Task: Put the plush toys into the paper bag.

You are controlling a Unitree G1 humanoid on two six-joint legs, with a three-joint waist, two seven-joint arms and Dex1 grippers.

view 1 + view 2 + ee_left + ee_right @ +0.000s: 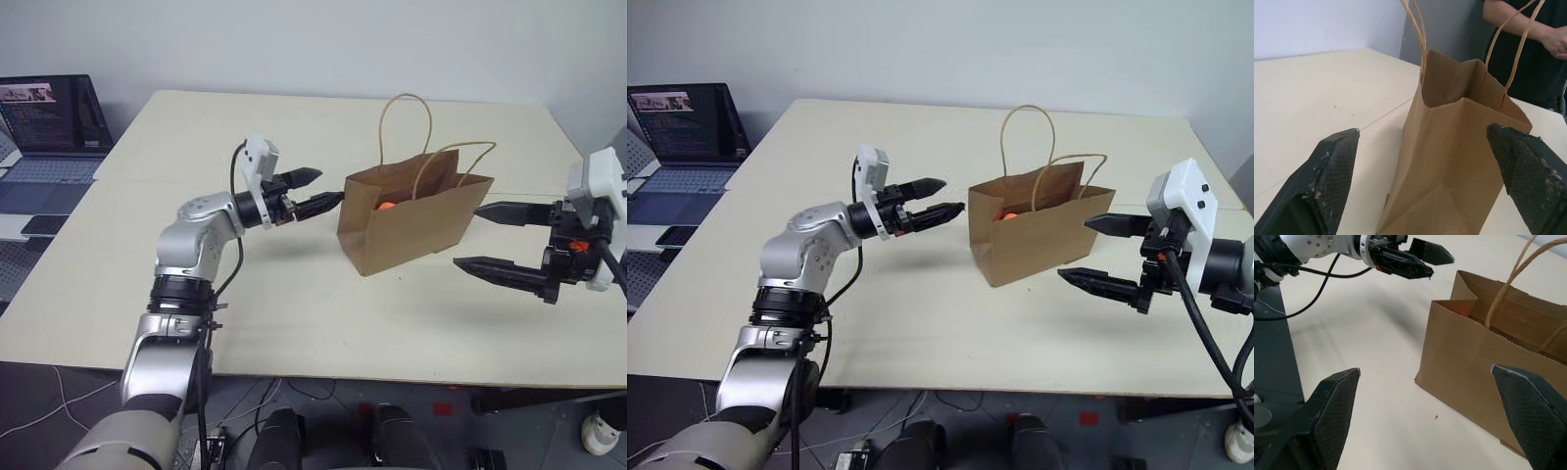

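You have a pale cream counter (294, 323) (a faint seam runs across it). An open laptop (54, 117) with a lit screen sits off its far left corner, a dark phone (44, 225) lying nearer. A person in dark clothing (1533, 49) stands at the counter's right side.

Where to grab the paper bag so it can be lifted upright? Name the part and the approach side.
Take the paper bag by its twisted-cord handles, coming from above. They stand up in open loops over the mouth, so a finger can slip through, whereas the thin walls would probably crumple if pinched. Both tools are open beside it.
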